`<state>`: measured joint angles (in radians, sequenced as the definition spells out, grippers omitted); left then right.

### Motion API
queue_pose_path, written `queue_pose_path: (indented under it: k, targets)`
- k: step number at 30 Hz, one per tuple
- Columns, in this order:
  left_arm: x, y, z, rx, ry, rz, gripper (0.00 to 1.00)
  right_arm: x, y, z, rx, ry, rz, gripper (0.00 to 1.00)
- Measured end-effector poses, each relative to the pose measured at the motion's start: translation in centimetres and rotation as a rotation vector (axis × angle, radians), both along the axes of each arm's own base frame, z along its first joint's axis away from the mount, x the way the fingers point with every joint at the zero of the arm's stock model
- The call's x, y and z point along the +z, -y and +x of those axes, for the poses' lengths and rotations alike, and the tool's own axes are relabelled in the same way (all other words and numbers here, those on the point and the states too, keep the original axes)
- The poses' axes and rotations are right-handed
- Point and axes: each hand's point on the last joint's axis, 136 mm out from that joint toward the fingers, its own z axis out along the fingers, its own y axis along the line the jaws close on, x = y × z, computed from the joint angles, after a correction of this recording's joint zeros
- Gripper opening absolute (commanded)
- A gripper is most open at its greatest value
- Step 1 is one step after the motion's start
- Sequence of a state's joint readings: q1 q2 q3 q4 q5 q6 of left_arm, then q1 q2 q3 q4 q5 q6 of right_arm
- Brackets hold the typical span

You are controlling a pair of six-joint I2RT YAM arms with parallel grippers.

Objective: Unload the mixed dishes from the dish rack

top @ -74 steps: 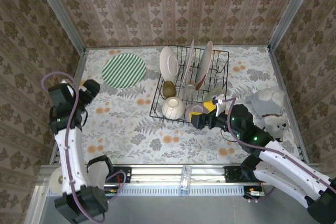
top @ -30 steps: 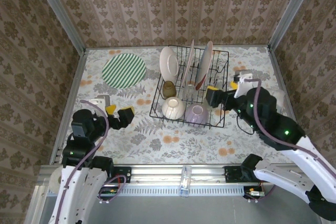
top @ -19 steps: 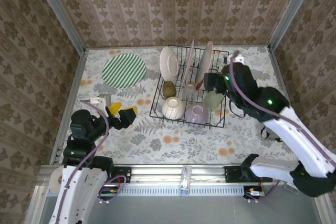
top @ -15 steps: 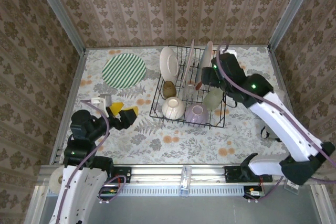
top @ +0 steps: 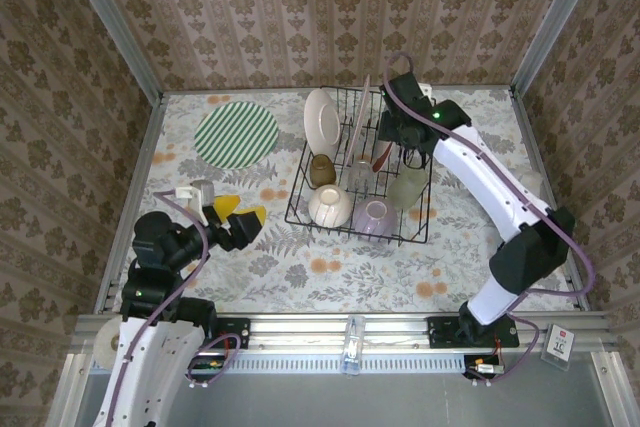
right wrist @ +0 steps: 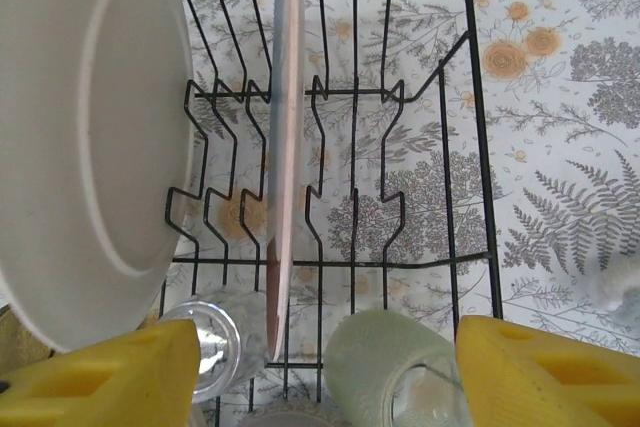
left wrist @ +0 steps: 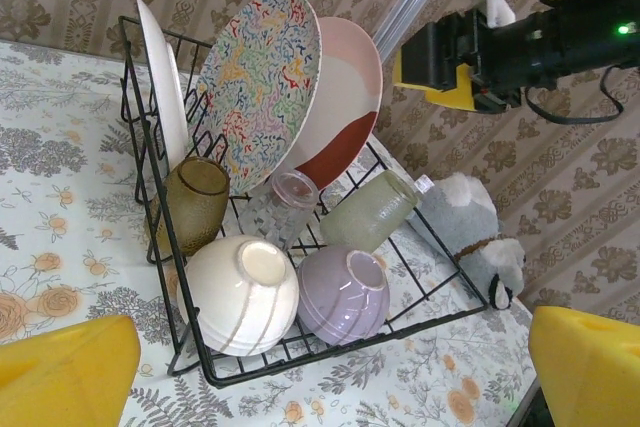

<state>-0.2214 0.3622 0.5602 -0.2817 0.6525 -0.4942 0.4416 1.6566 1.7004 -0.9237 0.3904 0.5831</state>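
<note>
- Top external view: a black wire dish rack stands mid-table on a flowered cloth, fully loaded.
- At its far end, three plates stand on edge between the tines: a plain white plate, a plate with a busy multicoloured pattern, and a pink plate with a dark red patch.
- Along the near end, a cream bowl and a lilac bowl sit upside down, side by side.
- Between bowls and plates are an amber-brown cup, a clear glass and a pale-green cup lying on its side.
- The right gripper reaches over the rack's far right corner. Its wrist camera shows the yellow fingers apart on either side of the pink plate's rim, touching neither face.
- The left gripper is held high over the cloth, left of the rack and apart from it, jaws spread wide and empty.
- A round green-striped mat lies at the far left.
</note>
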Motion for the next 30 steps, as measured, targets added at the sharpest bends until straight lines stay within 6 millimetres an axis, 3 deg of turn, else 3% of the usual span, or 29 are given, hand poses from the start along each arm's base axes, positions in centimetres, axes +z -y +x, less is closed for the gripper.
queue_pose_path:
  k: [8, 14, 22, 30]
  targets:
    - [0.0, -0.2, 0.1, 0.01, 0.002, 0.0, 1.0, -1.9, 0.0, 2.0, -0.011, -0.041, 0.011, 0.51]
    - [0.0, -0.4, 0.3, 0.021, 0.001, 0.0, 1.0, -2.7, -0.4, 3.0, -0.006, -0.046, 0.036, 0.35]
    - [-0.2, -0.6, 0.6, 0.034, -0.009, 0.002, 1.0, -2.7, -1.1, 3.9, -0.007, -0.019, 0.074, 0.15]
    - [-0.3, -0.8, 0.8, 0.047, -0.011, 0.002, 1.0, -2.7, -2.1, 3.8, -0.026, 0.025, 0.025, 0.0]
